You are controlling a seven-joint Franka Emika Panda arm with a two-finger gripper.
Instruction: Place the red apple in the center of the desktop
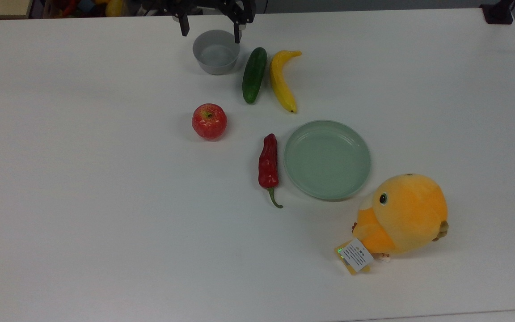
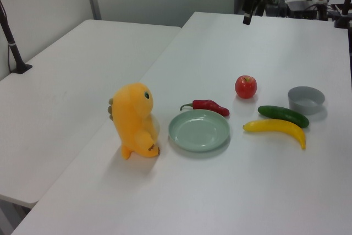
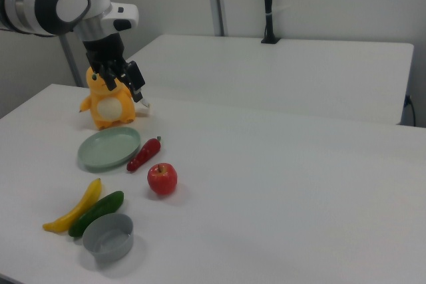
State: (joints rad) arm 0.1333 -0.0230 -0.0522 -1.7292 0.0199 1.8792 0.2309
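Well, the red apple (image 1: 209, 121) is sitting upright on the desktop (image 1: 83, 201), stem dimple facing up, all by itself with bare white surface around it. In the top view it lies a little toward the top view's left of the red chili pepper (image 1: 268, 163) and below the grey bowl (image 1: 216, 52); it touches nothing. From the left view the apple (image 2: 246, 87) sits just behind the chili (image 2: 208, 105), with the grey bowl (image 2: 306, 100) off to the left view's right. In the right view the apple (image 3: 162, 179) rests just beside the tip of the chili (image 3: 144, 155).

Up at the far edge in the top view, the gripper (image 1: 210, 27) hangs over the rim of the bowl, its two dark fingers spread wide, roughly as wide as the bowl itself, and nothing is between them. In the right view the gripper (image 3: 130, 81) is raised well above the table, in front of the orange plush toy (image 3: 108, 106).

Beside the bowl a green cucumber (image 1: 254, 75) and a yellow banana (image 1: 282, 80) lie side by side, close but apart. The pale-green plate (image 1: 327, 159) is just next to the chili, and the plush toy (image 1: 401, 215) stands near the plate's lower rim with a paper tag (image 1: 355, 255) hanging off it
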